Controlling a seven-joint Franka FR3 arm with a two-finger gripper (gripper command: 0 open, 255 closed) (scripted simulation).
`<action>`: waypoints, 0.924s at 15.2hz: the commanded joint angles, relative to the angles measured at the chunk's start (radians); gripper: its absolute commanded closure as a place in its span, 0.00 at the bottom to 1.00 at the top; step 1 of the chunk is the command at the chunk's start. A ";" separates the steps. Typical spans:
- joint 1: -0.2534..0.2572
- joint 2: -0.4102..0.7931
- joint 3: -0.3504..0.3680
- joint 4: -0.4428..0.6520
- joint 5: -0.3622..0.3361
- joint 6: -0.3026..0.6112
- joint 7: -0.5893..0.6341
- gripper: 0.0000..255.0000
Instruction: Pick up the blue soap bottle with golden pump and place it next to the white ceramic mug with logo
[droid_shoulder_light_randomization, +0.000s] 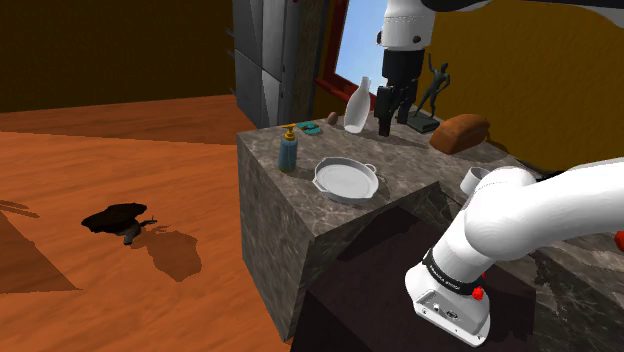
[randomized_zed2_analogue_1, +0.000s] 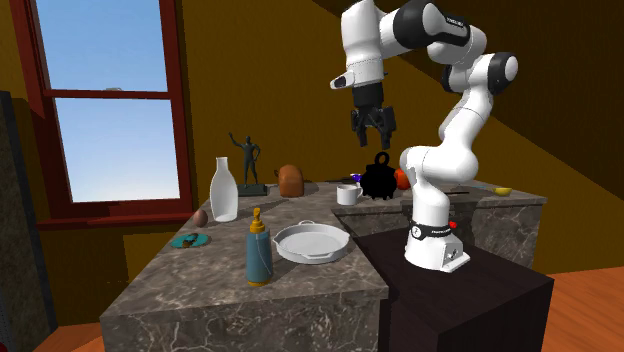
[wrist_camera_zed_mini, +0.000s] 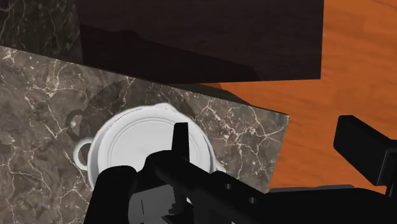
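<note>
Beside the white pan (randomized_zed2_analogue_1: 312, 243) on the counter (randomized_zed2_analogue_1: 200, 292), the blue soap bottle (randomized_zed2_analogue_1: 259, 256) stands upright, probably light, rigid and slick, best pinched across its body, while the claw (randomized_zed2_analogue_1: 374, 142) hangs open high above.

Your arm (randomized_zed2_analogue_1: 436, 165) rises, folds over at its top joint, and hangs the gripper (randomized_zed2_analogue_1: 372, 143) pointing straight down, its two fingers (wrist_camera_zed_mini: 181, 143) standing apart.

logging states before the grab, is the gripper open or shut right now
Gripper: open, holding nothing.
</note>
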 joint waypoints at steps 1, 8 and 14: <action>0.000 0.000 0.000 0.000 0.000 0.000 0.000 0.00; -0.007 0.291 0.008 0.120 -0.032 0.144 -0.015 0.00; -0.012 0.542 0.016 0.274 -0.063 0.218 -0.018 0.00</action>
